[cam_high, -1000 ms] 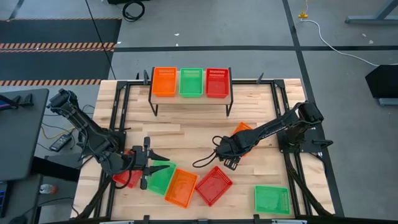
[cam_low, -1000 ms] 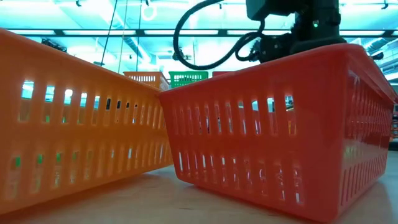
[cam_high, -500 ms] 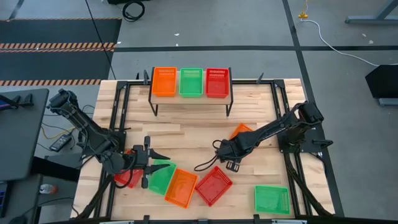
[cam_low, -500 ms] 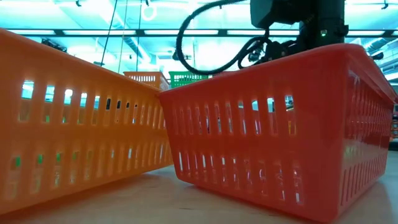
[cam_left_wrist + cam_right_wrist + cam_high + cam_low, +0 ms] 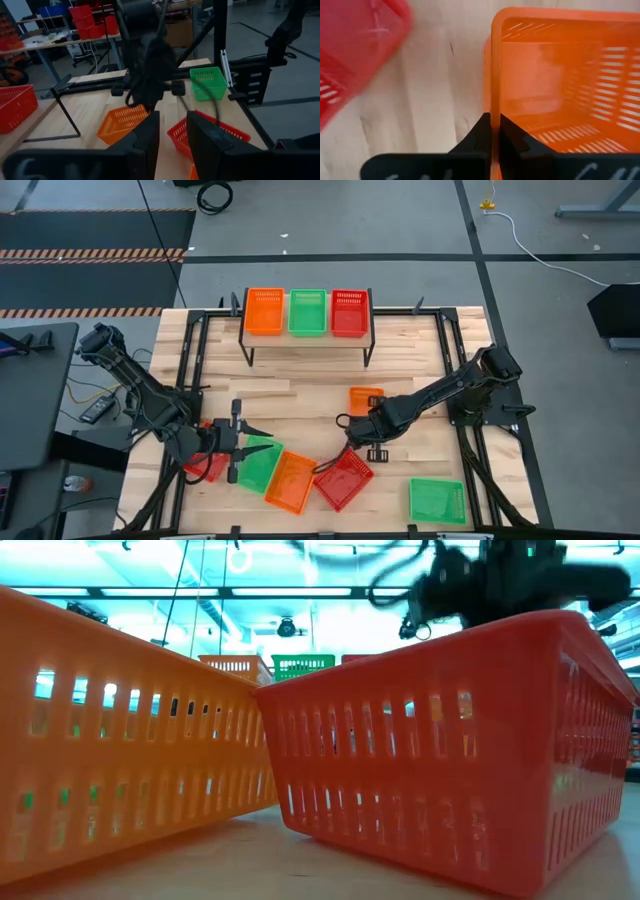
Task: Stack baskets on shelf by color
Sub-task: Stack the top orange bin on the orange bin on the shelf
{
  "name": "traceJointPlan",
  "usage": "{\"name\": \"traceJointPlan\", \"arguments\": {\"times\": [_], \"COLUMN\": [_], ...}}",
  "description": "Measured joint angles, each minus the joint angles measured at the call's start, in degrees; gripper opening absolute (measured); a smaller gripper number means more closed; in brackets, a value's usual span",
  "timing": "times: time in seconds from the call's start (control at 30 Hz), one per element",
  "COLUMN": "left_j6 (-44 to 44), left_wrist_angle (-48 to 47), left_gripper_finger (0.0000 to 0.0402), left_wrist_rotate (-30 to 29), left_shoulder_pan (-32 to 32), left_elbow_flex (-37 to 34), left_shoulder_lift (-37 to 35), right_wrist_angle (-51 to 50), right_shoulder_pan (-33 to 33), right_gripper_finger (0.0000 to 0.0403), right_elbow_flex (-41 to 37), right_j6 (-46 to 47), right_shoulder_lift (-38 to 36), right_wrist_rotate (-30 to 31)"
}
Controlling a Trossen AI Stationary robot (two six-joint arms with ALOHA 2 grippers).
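While the left arm waits at the near left of the table, the right gripper (image 5: 495, 131) is the one doing something: its two dark fingers (image 5: 481, 131) are pinched tight on the thin rim of an orange basket (image 5: 560, 75), one finger just outside the wall and the other just inside it. From above, that orange basket (image 5: 366, 400) sits on the tabletop (image 5: 300, 395) close behind the right gripper (image 5: 352, 430), and a red basket (image 5: 343, 477) lies tilted just ahead of the fingers, off to the side of the one being gripped.

The left gripper (image 5: 240, 442) is held well above a cluster of baskets. Its fingers (image 5: 145, 137) stand partly apart with a clear gap between them and nothing in it. Just beyond those fingertips lies a green basket (image 5: 260, 465), with another orange basket (image 5: 292, 482) touching its far side, and a second red basket (image 5: 205, 463) sits under the wrist behind the fingers.

Well away from both pairs of fingers, a lone green basket (image 5: 437, 501) rests near the right front corner. On the shelf (image 5: 306, 335) at the far end of the table sit three baskets side by side: orange (image 5: 264, 311), green (image 5: 307, 311) and red (image 5: 349, 312), with small gaps between them.
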Motion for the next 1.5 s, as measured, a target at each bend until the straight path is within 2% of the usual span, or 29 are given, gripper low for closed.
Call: {"name": "traceJointPlan", "arguments": {"times": [0.33,0.43,0.57,0.67,0.77,0.93,1.1,1.27,1.37,1.5], "left_j6": [0.61,1.14,7.02,12.42,11.79,6.42,1.26,0.53,0.45,0.10], "left_wrist_angle": [0.39,0.23,-0.55,-0.19,-0.60,-10.24,-20.67,-30.36,-37.89,-45.55], "left_gripper_finger": [0.0105,0.0105,0.0105,0.0105,0.0105,0.0105,0.0105,0.0111,0.0126,0.0151], "left_wrist_rotate": [0.02,0.01,0.04,-0.21,0.07,13.71,24.67,29.14,30.19,34.53], "left_shoulder_pan": [0.87,2.02,4.95,6.31,7.27,11.14,14.19,15.25,16.37,19.14], "left_elbow_flex": [0.00,-0.02,-0.07,0.07,1.26,4.40,8.03,16.08,23.33,30.87], "left_shoulder_lift": [0.63,1.91,3.28,3.16,2.90,3.11,5.14,9.83,13.99,20.38], "right_wrist_angle": [3.49,7.70,10.16,8.27,7.71,8.83,10.46,10.47,10.57,10.64], "right_shoulder_pan": [1.11,0.66,0.59,1.28,2.28,3.92,4.45,3.88,3.36,3.19], "right_gripper_finger": [0.0014,0.0014,0.0014,0.0014,0.0014,0.0020,0.0013,0.0013,0.0013,0.0013], "right_elbow_flex": [12.05,13.18,13.55,13.57,13.55,13.55,13.55,13.55,13.55,13.55], "right_j6": [-8.94,-13.75,-22.90,-31.72,-38.83,-48.61,-52.67,-52.90,-52.87,-52.86], "right_shoulder_lift": [0.00,0.00,0.02,0.02,0.02,0.02,0.02,0.02,0.02,0.02], "right_wrist_rotate": [5.67,4.99,3.26,1.06,-0.01,-0.36,-0.85,-2.73,-3.94,-4.86]}}
